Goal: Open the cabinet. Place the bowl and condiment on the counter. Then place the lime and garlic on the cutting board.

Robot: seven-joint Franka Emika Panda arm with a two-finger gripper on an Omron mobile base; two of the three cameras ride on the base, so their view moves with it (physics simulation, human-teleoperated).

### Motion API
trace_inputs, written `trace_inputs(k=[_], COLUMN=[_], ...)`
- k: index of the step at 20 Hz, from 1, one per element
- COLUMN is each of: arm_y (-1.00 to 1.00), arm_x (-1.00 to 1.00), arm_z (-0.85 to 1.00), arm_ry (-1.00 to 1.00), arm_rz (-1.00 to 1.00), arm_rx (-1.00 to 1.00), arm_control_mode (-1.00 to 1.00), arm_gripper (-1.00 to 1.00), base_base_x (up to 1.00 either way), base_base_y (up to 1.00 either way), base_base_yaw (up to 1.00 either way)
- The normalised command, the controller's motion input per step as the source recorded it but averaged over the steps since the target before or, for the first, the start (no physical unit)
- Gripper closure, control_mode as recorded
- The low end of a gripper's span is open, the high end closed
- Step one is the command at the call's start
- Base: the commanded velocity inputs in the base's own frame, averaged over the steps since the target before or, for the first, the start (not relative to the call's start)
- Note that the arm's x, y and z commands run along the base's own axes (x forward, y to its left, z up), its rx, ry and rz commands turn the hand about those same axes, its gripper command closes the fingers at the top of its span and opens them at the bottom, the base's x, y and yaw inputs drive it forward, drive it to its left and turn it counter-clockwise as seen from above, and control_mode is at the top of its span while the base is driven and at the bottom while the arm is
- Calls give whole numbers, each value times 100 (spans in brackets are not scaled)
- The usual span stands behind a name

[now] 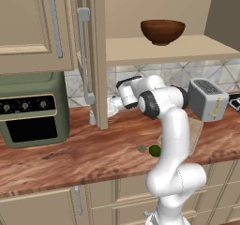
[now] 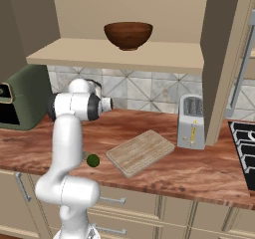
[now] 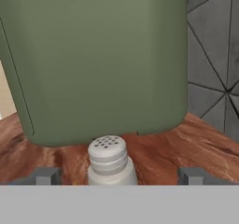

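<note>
Condiment [image 3: 108, 160] is seen standing on counter [image 3: 196, 143] between spread fingertips [image 3: 45, 176], untouched; gripper [image 3: 116, 177] is released.

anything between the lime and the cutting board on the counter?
Nothing: in the right base view only bare counter lies between the lime and the cutting board.

Green countertop oven [image 1: 33, 109] with three black knobs is seen at the left, backed against the grey triangle-patterned backsplash tiles [image 2: 134, 91]. Grey two-slot toaster [image 2: 191, 121] is parked upright on the right. Black stove grate [image 2: 245, 151] is cut off at the far right edge.
</note>
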Motion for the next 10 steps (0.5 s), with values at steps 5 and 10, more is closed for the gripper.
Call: trace_inputs(k=[5,10], arm_y=[-55,-30], arm_x=[-39,-77], arm_z=[54,49], arm_ry=[0,0], arm_rz=[0,-4], arm_rx=[-1,-20], arm_control_mode=[-100,-100], arm_gripper=[-100,-100], base_base_x=[0,0], base_base_y=[0,0], base_base_yaw=[0,0])
